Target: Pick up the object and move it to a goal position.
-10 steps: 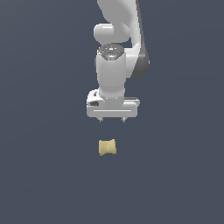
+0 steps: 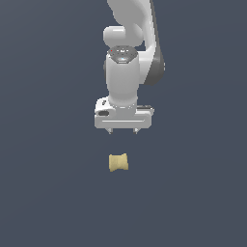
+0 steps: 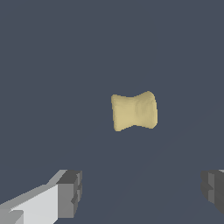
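A white robot arm [image 2: 132,53] is reaching down from the top of the exterior view, over a flat, plain dark blue-grey floor [image 2: 48,193] that is filling the whole scene. At the arm's lower end, a wide white gripper [image 2: 123,130] is pointing straight down, and only the two short dark tips of its fingers [image 2: 110,130] are showing beneath the white crossbar. The jaws are standing spread wide apart, and nothing is sitting between them; the claw is gripping nothing. Below the gripper, and apart from it, the object [image 2: 118,162] is lying on the floor: a small pale yellow-tan block with pinched-in, concave sides, shaped rather like a spool or a tiny cushion. It is much narrower than the gripper above it, and it is sitting slightly toward the exterior view's left of the gripper's centre line. In the wrist view, the same object [image 3: 134,111] is appearing near the middle of the picture against the dark floor, with its wider ends flaring out and its waist drawn in. Two dark grey fingertip pads [image 3: 70,193] are showing at either side of that view, well apart from each other and from the block, one of them joining a white finger body.
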Available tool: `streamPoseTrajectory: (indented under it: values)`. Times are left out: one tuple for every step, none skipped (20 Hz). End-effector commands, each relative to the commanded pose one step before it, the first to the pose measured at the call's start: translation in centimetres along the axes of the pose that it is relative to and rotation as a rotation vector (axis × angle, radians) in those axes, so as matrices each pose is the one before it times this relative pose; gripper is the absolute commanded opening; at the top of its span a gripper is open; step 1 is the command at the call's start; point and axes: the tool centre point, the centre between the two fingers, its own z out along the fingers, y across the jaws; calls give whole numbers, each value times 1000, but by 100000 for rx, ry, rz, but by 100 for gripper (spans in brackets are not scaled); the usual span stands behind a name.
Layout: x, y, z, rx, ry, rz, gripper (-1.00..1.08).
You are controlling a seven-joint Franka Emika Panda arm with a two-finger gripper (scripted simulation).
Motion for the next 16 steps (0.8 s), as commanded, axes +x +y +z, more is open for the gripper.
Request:
streamPoseTrajectory:
  values:
    - [6,27,-117,-162,-55,-557,100]
    - [-2,9,19,26,4,94,100]
    - [2,-9,32,32,-3,205,100]
    - [14,1,28,18,-20,344,100]
    - [23,11,31,14,-34,497,100]
    - [29,15,40,18,-43,635,100]
    - [34,14,51,25,-51,770,100]
    - [40,14,62,31,-58,903,100]
    - [45,17,72,36,-67,1040,100]
    - [51,18,82,40,-75,1169,100]
    - [56,19,90,42,-83,1283,100]
    - [61,22,98,43,-90,1395,100]
    - [67,21,107,43,-100,1534,100]
    - [73,23,116,44,-109,1666,100]
    - [79,24,125,43,-117,1790,100]
    - [85,24,136,43,-125,1926,100]
